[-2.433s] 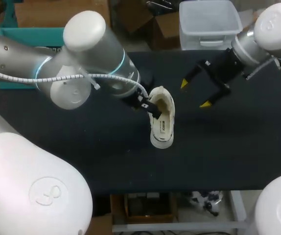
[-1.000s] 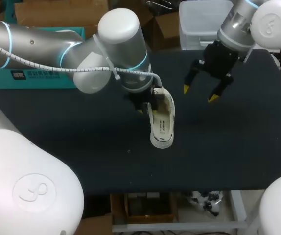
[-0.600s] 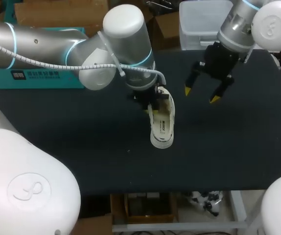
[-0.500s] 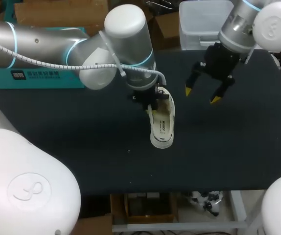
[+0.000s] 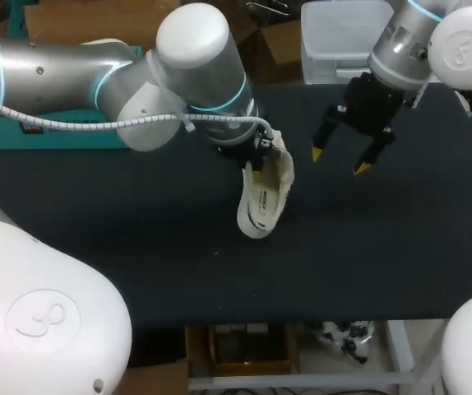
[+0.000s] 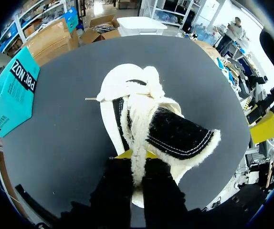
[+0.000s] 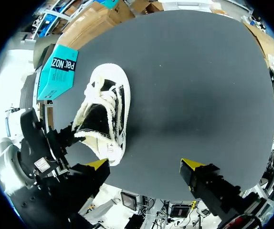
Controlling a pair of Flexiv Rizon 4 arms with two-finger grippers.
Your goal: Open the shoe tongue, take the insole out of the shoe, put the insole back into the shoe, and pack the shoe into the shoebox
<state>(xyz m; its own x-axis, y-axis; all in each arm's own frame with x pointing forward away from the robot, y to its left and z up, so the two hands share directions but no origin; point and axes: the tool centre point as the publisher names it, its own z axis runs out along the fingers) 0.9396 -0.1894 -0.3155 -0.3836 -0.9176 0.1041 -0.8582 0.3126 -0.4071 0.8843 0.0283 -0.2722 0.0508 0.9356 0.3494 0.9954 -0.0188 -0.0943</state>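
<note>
Shoe tugged askew, tongue opened

The white fleece-lined shoe [image 5: 262,196] has swung and tipped from where it lay a moment ago. My left hand [image 6: 133,158] has dragged it, clenched on the fleecy edge at the opening. The black tongue [image 6: 177,136] flares open just ahead of that hand. My right hand [image 5: 338,161] hovers spread, well apart, over the black table [image 5: 400,247]. The shoebox likely comes next.

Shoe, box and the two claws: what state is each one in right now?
Shoe, laced up, pinched by its fleecy rim.
Left gripper, shut on the shoe's rim.
Right gripper, open and empty, above the table.
Shoebox, open.
</note>
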